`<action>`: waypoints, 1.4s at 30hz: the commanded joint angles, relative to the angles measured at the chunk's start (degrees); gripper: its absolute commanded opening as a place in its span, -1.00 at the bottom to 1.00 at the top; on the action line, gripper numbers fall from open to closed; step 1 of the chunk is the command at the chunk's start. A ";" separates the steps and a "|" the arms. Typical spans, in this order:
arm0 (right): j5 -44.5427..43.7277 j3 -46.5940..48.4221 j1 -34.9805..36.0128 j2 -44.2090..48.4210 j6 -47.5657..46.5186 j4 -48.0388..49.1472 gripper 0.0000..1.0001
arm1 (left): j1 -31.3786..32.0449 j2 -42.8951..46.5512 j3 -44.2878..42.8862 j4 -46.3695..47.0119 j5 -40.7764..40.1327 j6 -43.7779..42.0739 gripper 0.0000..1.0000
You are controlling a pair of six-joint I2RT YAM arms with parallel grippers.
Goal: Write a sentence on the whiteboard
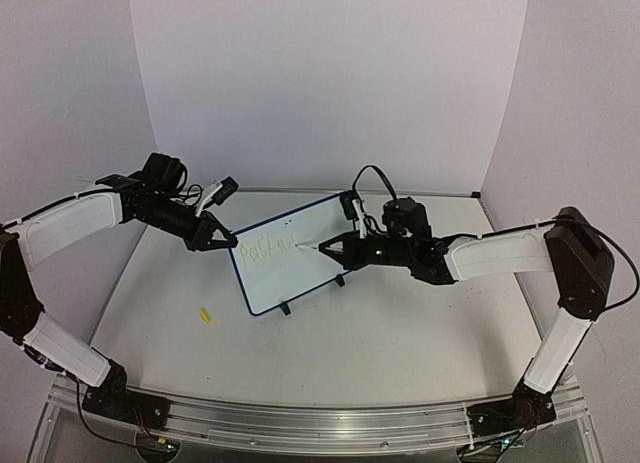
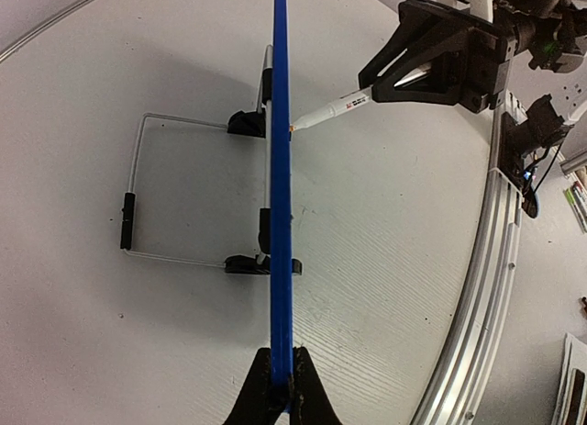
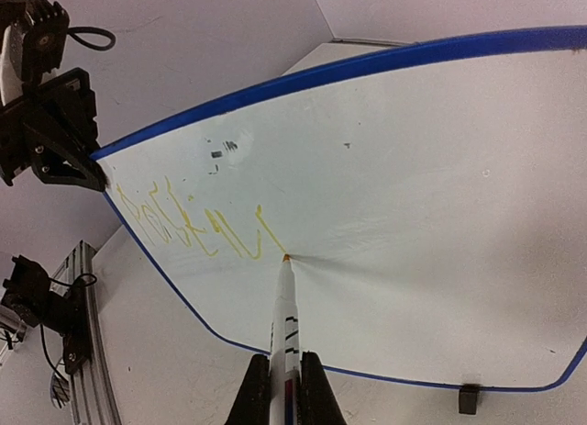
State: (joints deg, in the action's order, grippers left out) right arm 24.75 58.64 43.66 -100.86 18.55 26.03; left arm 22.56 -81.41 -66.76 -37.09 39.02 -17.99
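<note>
Cap [image 1: 205, 315] lies loose on the worktop [image 1: 400, 323], nearest. Beyond it the whiteboard [image 1: 300, 268] stands on its feet mid-worktop, left fingers [image 2: 252, 397] pinching its blue edge, right fingers [image 3: 254, 397] pinching the marker [image 3: 286, 315], tip touching where the sentence [image 3: 193, 228] ends. Pressing too hard could twist the board from that thin grip, warping letters

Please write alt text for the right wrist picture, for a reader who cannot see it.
The right hand holds a white marker with its tip on a blue-framed whiteboard, at the end of yellow handwriting. The left hand grips the board's upper left corner.
</note>
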 commanded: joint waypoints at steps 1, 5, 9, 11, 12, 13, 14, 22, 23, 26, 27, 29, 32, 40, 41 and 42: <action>2.26 -0.55 -0.04 4.26 -0.57 3.10 -1.00 | 0.49 -0.46 -2.07 -1.86 0.64 0.12 -1.00; 2.97 0.17 -0.06 5.08 -0.45 4.42 -1.00 | 0.47 -0.43 -2.06 -1.83 0.61 0.10 -1.00; 2.22 1.46 -0.06 4.10 -0.53 4.74 -1.00 | 0.48 -0.51 -2.09 -1.84 0.54 0.10 -1.00; 2.08 2.16 -0.05 3.24 -0.54 4.78 -1.00 | 0.50 -0.51 -2.04 -1.84 0.54 0.07 -1.00; 2.06 2.49 -0.05 2.84 -0.50 4.76 -1.00 | 0.51 -0.51 -2.05 -1.82 0.54 0.10 -1.00; 2.15 2.77 -0.06 2.53 -0.46 4.75 -1.00 | 0.48 -0.53 -2.07 -1.84 0.54 0.12 -1.00; 2.25 2.93 -0.06 2.22 -0.43 4.79 -1.00 | 0.47 -0.52 -2.06 -1.84 0.51 0.08 -1.00; 1.91 3.89 -0.02 1.02 -0.27 4.97 -1.00 | 0.50 -0.60 -2.07 -1.84 0.45 0.15 -1.00; 1.79 4.00 -0.06 0.85 -0.24 4.96 -1.00 | 0.51 -0.60 -2.08 -1.84 0.45 0.14 -1.00; 1.46 4.39 -0.04 0.25 -0.06 4.88 -1.00 | 0.49 -0.68 -2.08 -1.84 0.54 0.08 -1.00; 1.31 4.50 -0.05 0.07 -0.02 4.87 -1.00 | 0.51 -0.69 -2.07 -1.84 0.54 0.10 -1.00; 1.06 4.67 -0.05 -0.26 0.11 4.86 -1.00 | 0.49 -0.70 -2.07 -1.84 0.54 0.07 -1.00; 0.34 4.66 -0.06 -0.46 0.17 4.85 -1.00 | 0.48 -0.76 -2.06 -1.84 0.61 0.13 -1.00; 0.21 4.39 -0.02 -0.10 0.09 5.34 -1.00 | 0.47 -0.82 -2.10 -1.85 0.64 0.14 -1.00; 0.40 4.10 -0.05 0.27 0.06 5.45 -1.00 | 0.47 -0.78 -2.07 -1.88 0.61 0.13 -1.00; 0.65 3.75 -0.06 0.70 0.02 5.57 -1.00 | 0.47 -0.75 -2.06 -1.86 0.58 0.09 -1.00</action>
State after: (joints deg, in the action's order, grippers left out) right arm 25.76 60.86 43.66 -100.84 18.52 29.12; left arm 22.57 -81.41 -66.76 -37.10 39.03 -17.98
